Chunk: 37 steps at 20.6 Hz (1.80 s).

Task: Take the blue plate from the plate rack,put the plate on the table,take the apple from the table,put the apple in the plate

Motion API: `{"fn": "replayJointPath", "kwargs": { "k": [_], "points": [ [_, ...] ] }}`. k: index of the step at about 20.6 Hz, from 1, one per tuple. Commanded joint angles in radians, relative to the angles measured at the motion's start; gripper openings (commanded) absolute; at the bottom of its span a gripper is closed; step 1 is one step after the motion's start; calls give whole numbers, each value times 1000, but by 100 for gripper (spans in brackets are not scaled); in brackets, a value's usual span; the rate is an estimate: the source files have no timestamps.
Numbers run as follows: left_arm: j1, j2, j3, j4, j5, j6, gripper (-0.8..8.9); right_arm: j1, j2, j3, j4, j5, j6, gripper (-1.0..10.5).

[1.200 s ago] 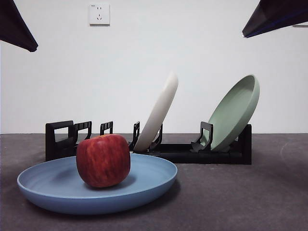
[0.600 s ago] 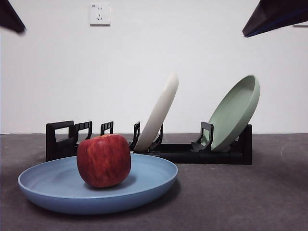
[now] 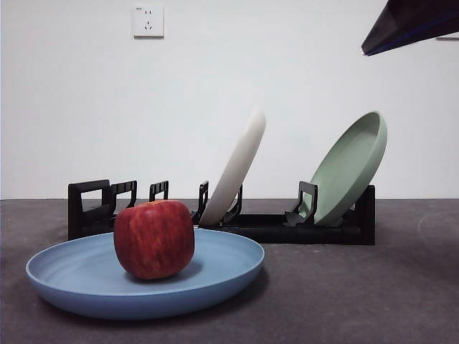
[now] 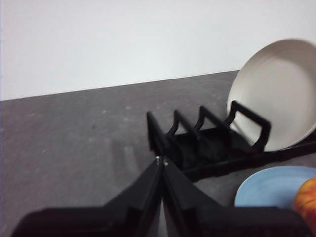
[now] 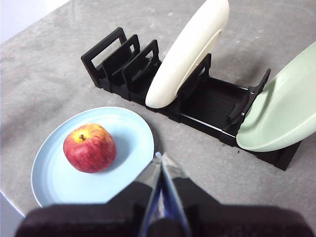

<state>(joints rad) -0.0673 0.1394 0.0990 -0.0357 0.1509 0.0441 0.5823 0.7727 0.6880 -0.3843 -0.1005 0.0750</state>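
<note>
My left tool [image 4: 161, 161] is two matte black jaws, broad at the base and tapering to thin edges, each with a small pale, screw-like dot at its tip; behind them sits a wide, blocky black body. My right tool [image 5: 161, 159] has the same black housing, but its jaws look glossier, with pale silvery faces at the tips and a streak of blue along the seam. In the front view, one arm [image 3: 412, 24] shows as a dark wedge with a thin blue edge line.
</note>
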Motion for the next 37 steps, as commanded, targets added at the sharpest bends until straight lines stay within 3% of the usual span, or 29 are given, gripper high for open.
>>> {"fn": "replayJointPath", "kwargs": {
  "k": [1,7,32,33,37],
  "points": [
    [23,-45,-63,11,8,6,-3,0,-2,-8,8,3,9,1],
    [58,-126,-86,-176,-19,5,-3,0,-2,-8,7,3,9,1],
    [58,-138,-86,-164,-17,5,-3,0,-6,-8,0,3,9,1],
    [58,-138,-86,-164,-17,5,-3,-4,-23,-8,-10,7,0,1],
    [58,-138,-86,-164,-17,5,-3,-102,-137,-27,-28,2,-225,1]
  ]
}}
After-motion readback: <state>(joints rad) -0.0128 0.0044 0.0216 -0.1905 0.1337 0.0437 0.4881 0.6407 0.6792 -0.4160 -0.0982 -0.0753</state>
